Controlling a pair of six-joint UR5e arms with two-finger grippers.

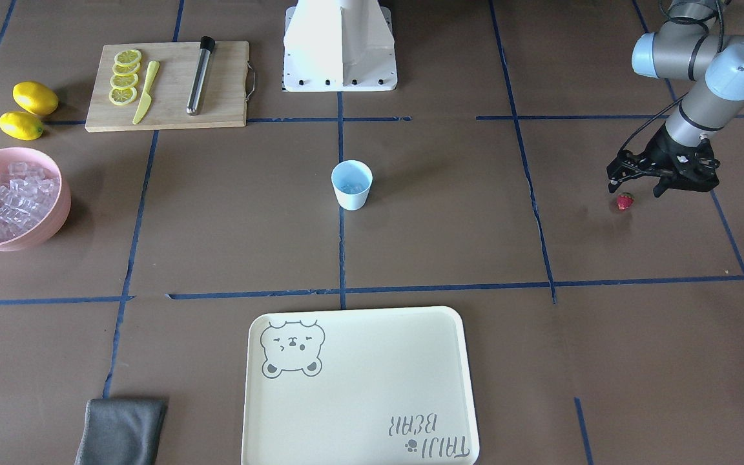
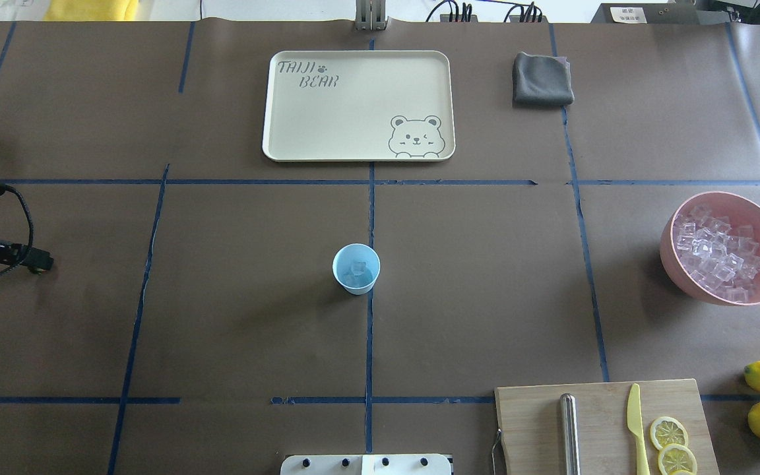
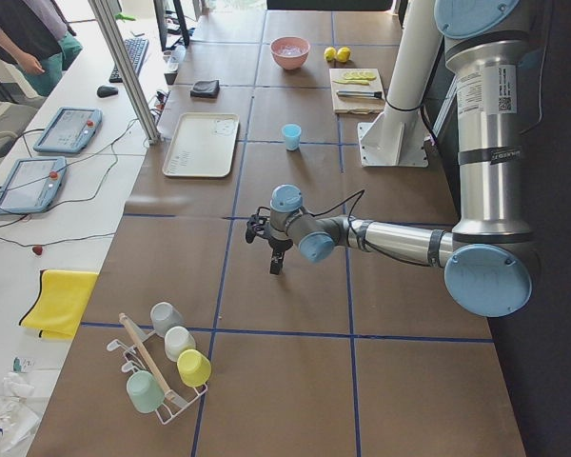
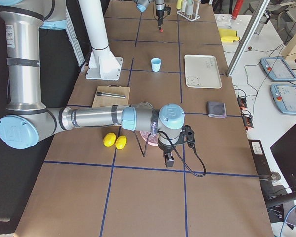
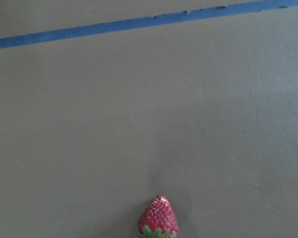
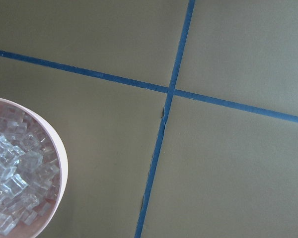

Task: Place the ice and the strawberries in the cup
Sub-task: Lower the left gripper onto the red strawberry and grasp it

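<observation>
The cup (image 1: 351, 185) stood upright at the middle of the tabletop (image 1: 449, 245), on a blue tape line. At its bottom lay some ice (image 2: 357, 268), at least one clear cube, though the exact count could not be made out. Nothing red showed inside it. By that showing, the ice half of the job was at least begun and possibly finished, while the fruit half was not yet done.

The strawberry (image 1: 625, 201) lay on the bare tabletop, well apart from the cup on the robot's left side, with its green cap turned toward the left wrist camera. The left end effector (image 1: 635, 190) hung just over it with its fingers spread and nothing pinched between them. The berry sat below the gap, nearer one finger than the other. The step in hand looked to be the pick-up. What was left was to come down around the berry, pinch it, carry it across to the cup and let it go.

On the opposite side the pink bowl (image 1: 61, 194) held a large heap of spare cubes. The right end effector (image 4: 168, 160) showed only in the right side view, close by that bowl, and whether it was spread or pressed together could not be told.
</observation>
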